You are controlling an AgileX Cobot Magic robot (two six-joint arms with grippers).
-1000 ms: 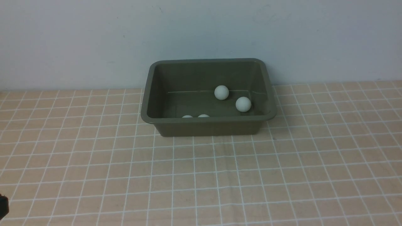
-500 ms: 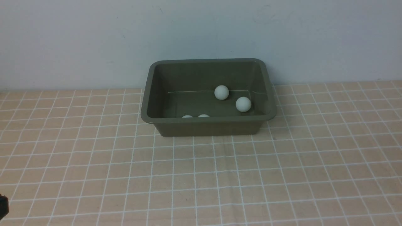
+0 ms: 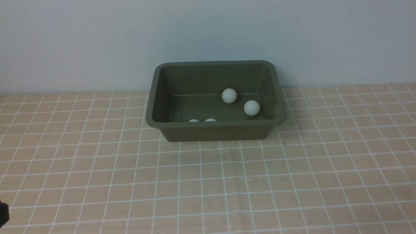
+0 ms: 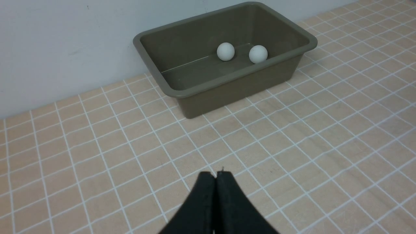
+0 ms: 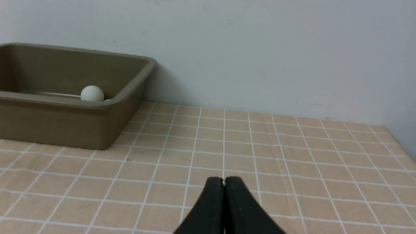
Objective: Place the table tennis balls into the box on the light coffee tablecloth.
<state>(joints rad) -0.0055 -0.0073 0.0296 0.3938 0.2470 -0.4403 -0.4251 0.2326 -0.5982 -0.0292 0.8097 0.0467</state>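
From the front, the box stands on the light coffee tablecloth close to the pale wall; two table tennis balls sit fully visible on its floor toward the right, one near the far wall and one nearer the right wall, while two more show only as slivers above the near rim, and a fifth cannot be made out; a dark scrap at the lower left edge is cut off and too little to identify. In the left wrist view, the left gripper hangs over the surface with its fingers pressed together on nothing; two balls show. In the right wrist view, the right gripper has its fingers together and empty; one ball peeks over the rim, the box cut off at the frame edge
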